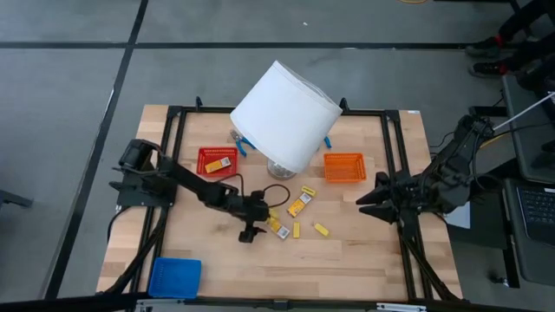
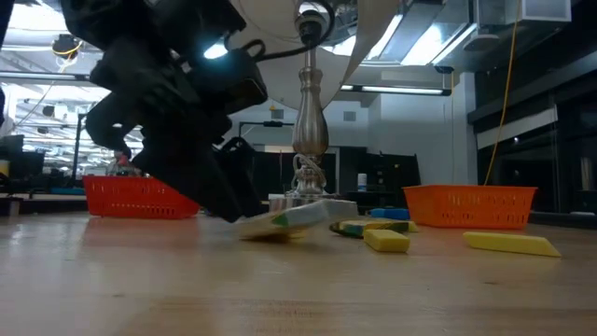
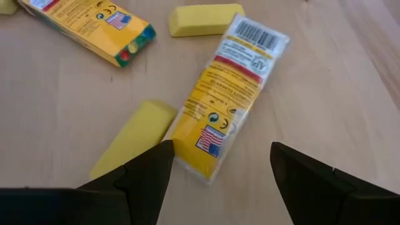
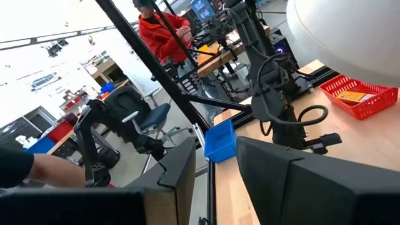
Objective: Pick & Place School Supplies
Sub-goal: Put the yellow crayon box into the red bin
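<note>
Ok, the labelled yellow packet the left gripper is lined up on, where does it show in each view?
High view: the packet lies at table centre, just ahead of the left gripper.
Low view: it lies flat at the gripper's foot, in front of the lamp base.
Left wrist view: mid-picture, between the open fingers.
Right wrist view: not visible.
Shared landmark: the red basket, seen also in the low and right wrist views.

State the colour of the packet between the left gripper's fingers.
Yellow packet with a white barcode end; clearest in the left wrist view.
</note>
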You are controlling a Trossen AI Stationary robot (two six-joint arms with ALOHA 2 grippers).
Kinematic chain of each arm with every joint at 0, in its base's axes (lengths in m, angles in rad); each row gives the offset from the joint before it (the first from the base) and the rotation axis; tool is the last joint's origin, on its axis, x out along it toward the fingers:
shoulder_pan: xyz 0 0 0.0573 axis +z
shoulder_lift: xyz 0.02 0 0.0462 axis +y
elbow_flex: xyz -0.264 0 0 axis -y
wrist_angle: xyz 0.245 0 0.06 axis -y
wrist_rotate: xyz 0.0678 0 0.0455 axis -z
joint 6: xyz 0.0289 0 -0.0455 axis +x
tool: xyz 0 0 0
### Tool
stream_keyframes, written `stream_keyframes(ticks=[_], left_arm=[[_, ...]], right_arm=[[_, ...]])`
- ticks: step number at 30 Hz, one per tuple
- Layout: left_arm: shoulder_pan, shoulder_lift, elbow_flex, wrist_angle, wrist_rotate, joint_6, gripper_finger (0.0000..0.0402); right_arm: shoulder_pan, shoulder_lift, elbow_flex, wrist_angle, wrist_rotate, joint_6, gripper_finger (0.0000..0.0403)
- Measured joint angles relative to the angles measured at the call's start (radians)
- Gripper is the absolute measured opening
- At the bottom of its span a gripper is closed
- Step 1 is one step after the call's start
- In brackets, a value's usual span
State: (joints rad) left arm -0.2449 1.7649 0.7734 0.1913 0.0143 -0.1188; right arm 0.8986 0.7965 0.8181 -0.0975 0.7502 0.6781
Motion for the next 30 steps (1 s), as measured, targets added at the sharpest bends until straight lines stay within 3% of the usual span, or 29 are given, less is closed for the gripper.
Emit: stream_keyframes(ticks=[15,19,30], left_arm=[[0.005,0.043,0.0,0.029,-0.051,-0.022,0.0263],[0.001,0.071,0.0,0.124,-0.046,-0.024,0.0262],[-0.003,0.15,0.074,0.137,-0.004,0.022,0.0262]], right_arm=[[0.0,0.014,0.0,0.0,0.024,0.022,0.0121],[0.0,0.014,0.0,0.0,0.029,0.022,0.0121],[0.0,0.015,0.0,0.008,0.029,0.069,0.0121]])
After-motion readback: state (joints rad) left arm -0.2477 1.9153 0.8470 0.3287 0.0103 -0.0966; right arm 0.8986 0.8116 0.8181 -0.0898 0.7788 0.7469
